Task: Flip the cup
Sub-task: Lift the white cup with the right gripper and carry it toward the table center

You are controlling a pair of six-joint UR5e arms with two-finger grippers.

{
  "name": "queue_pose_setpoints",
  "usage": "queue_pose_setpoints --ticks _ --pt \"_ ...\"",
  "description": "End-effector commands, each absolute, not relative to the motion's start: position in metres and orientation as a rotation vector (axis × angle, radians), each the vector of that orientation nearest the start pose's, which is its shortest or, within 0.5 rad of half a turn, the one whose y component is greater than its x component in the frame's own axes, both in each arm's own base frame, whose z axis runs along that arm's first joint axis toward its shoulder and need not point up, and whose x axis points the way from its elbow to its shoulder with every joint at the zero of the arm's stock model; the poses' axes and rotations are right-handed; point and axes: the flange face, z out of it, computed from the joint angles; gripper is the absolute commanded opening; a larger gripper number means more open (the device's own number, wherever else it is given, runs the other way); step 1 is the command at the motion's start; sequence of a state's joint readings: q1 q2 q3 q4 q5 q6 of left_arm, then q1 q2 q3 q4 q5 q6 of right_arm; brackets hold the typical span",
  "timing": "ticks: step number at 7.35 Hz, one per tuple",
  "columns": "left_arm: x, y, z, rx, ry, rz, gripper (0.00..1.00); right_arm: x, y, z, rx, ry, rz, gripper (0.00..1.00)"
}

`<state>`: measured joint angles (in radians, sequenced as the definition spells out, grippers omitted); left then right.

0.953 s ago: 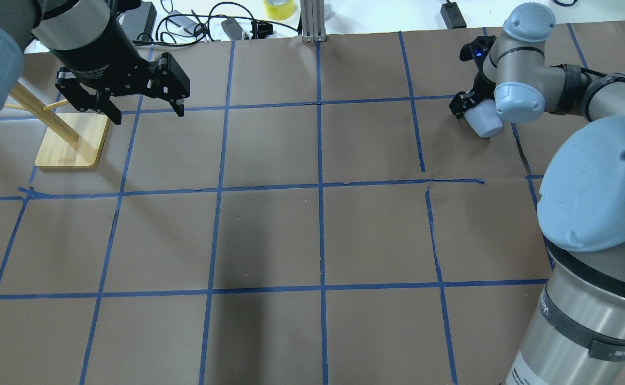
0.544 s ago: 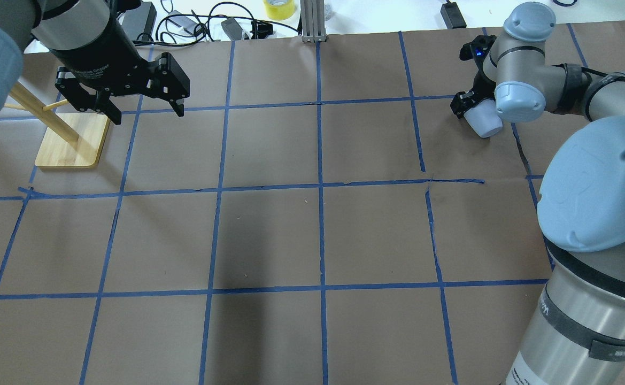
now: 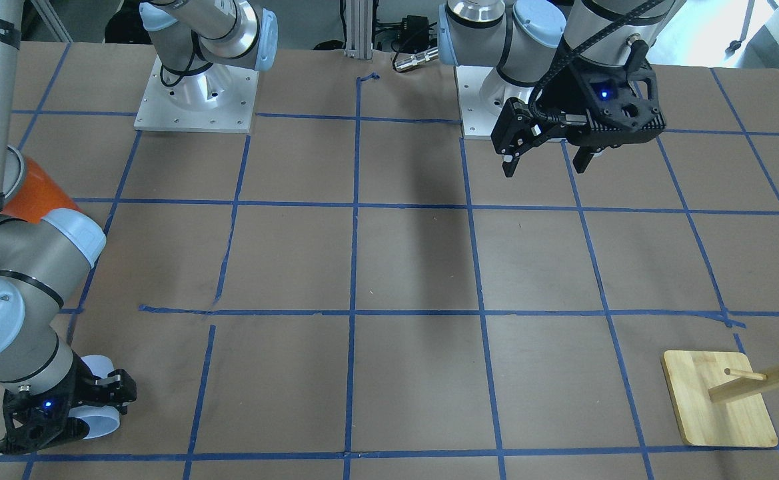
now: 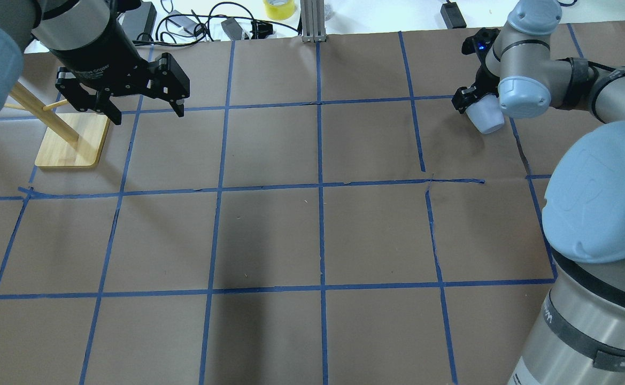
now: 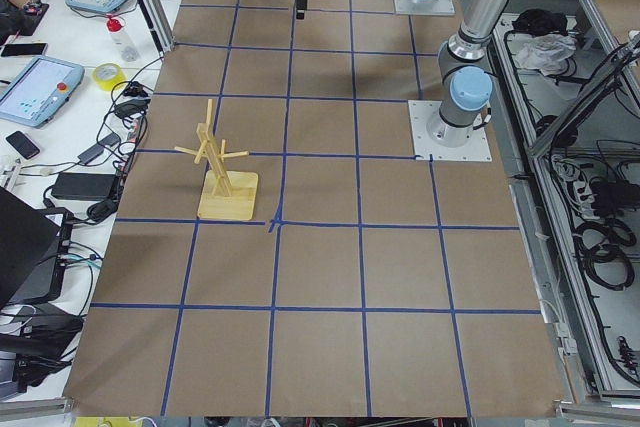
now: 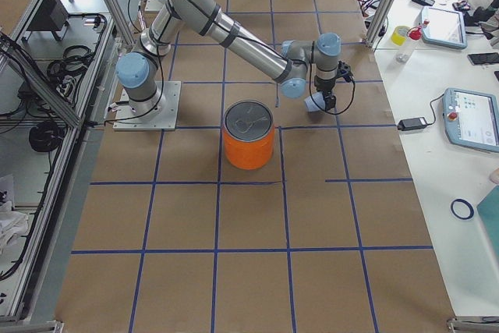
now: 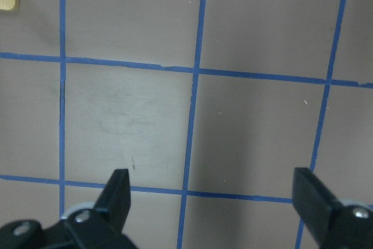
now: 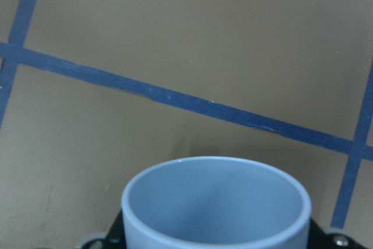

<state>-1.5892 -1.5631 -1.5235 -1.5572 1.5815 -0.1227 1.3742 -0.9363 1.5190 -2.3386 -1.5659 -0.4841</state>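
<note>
At about 2 o'clock on the table (image 4: 269, 235), seen from overhead: a small cup (image 4: 486, 118) of smooth pale blue-white plastic, tapered, no handle. Pinched between the black fingers (image 4: 459, 101) of the right gripper (image 4: 475, 107), tilted rather than upright. Impossible to tell whether touching the paper beneath. From the right wrist camera, looking into the cup's round open mouth: thin even rim, plain hollow inside.

At 10 o'clock, hovering above the table: the left gripper (image 4: 146, 113), angular and black, fingers spread wide with nothing between them. Just beside it toward 9 o'clock, a pale wooden stand (image 4: 71, 144): flat base with rounded corners, slanted post, thin dowel pegs.

Underneath everything, matte brown paper, faintly creased, ruled into squares by blue tape (image 4: 321, 160).

In the exterior right view, at 8 o'clock from the cup, near but apart: a big cylindrical orange can (image 6: 249, 146) with a silvery top.
</note>
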Motion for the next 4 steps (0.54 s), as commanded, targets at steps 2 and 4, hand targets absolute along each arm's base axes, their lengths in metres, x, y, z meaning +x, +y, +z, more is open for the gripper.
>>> queue_pose_setpoints --ticks 2,4 --pt "-0.141 -0.492 0.516 -0.164 3.129 -0.102 1.00 0.050 -0.696 0.242 -0.671 3.066 -0.308 0.07" --pt "-0.141 -0.492 0.516 -0.164 3.130 -0.104 1.00 0.127 -0.680 0.269 -0.922 2.998 -0.331 0.05"
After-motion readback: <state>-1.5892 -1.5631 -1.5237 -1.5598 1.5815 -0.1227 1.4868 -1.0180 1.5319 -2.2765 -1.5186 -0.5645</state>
